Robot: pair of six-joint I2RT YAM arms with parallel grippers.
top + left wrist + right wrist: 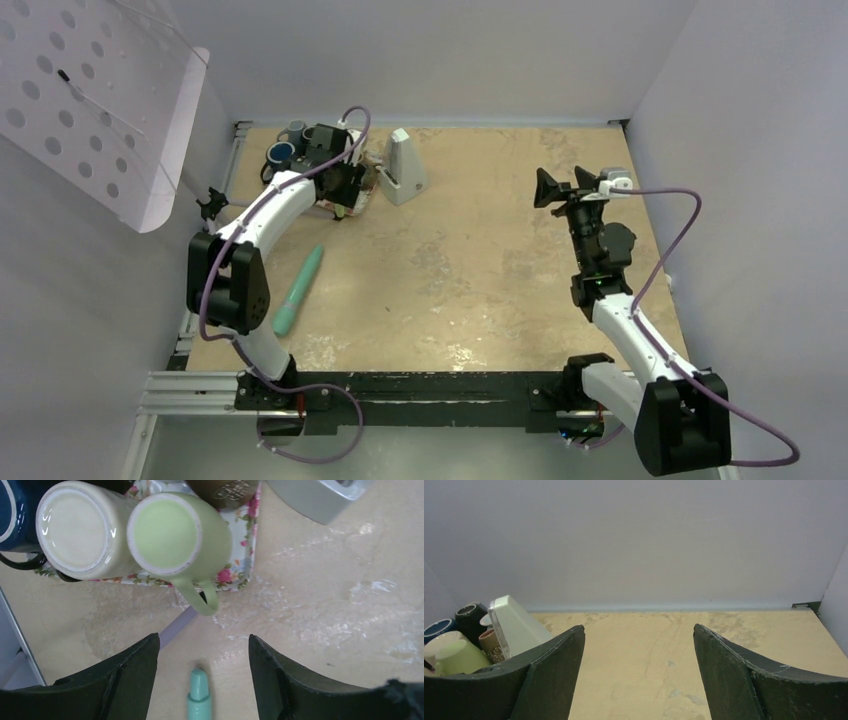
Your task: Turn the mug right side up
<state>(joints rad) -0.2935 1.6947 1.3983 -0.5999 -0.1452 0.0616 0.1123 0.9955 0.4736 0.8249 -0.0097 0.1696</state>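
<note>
Hovering by the upside-down green mug (172,532) on its tray (241,562), your left gripper (204,641) gapes empty; right gripper (639,628) likewise.

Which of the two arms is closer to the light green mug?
Left. The left gripper hovers right by the upside-down green mug, open toward its handle; the right gripper is far across the table, mug off to its left.

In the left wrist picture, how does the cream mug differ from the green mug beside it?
The cream mug is off-white, the green mug pale green. The green mug's handle shows, reaching past the edge of the floral tray; the cream mug's handle is hidden. Both stand upside down, side by side, on the tray.
</note>
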